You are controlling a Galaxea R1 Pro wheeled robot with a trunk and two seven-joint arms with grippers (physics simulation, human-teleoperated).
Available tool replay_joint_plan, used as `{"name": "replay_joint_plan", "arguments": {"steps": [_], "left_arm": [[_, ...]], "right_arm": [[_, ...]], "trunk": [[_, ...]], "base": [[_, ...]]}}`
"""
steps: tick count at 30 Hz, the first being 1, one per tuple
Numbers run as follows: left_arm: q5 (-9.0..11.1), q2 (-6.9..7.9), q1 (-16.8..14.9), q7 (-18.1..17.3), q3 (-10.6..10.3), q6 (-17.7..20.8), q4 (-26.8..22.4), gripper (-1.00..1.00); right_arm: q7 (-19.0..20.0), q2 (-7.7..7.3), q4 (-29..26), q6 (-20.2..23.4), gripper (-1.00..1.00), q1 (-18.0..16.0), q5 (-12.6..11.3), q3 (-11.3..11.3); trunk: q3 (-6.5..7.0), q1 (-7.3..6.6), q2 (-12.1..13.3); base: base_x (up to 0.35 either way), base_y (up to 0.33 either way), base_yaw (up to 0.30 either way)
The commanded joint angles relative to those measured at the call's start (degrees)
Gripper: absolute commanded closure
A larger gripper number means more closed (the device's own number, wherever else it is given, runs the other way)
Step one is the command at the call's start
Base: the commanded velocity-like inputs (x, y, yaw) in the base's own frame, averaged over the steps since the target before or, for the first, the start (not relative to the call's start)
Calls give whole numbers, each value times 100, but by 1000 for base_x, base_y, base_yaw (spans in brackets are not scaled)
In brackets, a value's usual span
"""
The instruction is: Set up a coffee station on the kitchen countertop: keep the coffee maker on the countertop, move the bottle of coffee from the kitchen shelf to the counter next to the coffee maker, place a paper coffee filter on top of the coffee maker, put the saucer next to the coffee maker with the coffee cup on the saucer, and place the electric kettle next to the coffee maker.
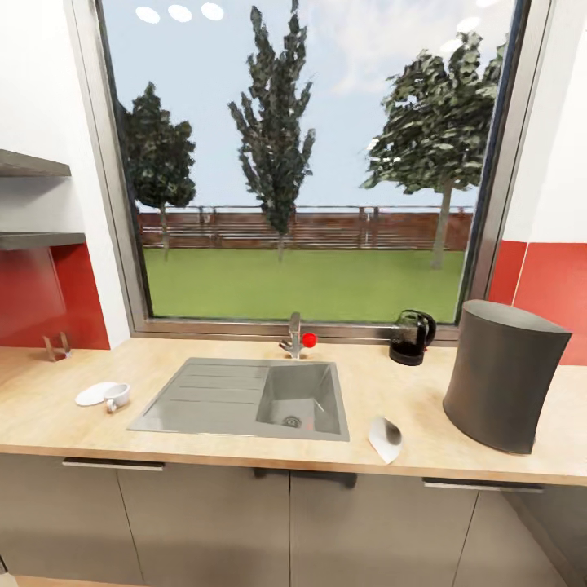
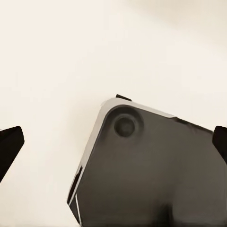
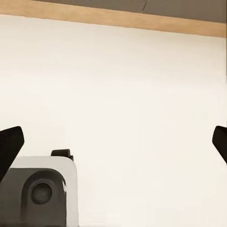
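Hanging over pale floor, both grippers' fingers (image 2: 9,142) (image 3: 10,139) spread wide.

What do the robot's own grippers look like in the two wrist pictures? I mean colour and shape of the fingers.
In each wrist view, two black, wedge-shaped fingertips enter from the picture's sides: the left gripper and the right gripper. The fingertips are plain matte black, tapering to blunt points, with no markings or cables visible. A dark grey, rounded-corner part of the robot's body with a round recess shows beyond them.
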Motion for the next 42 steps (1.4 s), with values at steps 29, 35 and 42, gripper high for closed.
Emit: {"name": "replay_joint_plan", "arguments": {"steps": [29,35,42], "left_arm": [[-83,-260,351,285,36,1476,-674,-100],[-63,-234,351,283,37,1454,-690,-100],[-38,-249,351,274,47,1143,-727,-100]], "right_arm": [[-254,-98,-73,-388,-100,301,65,-269],[-292,-97,-73,-389,-100,301,63,-329],[-306,-77,-73,-359,-100,302,74,-334]], "trunk": [[0,2,-2],[0,2,-2],[0,2,-2]], "base": [[0,0,0],[0,0,0],[0,0,0]]}}
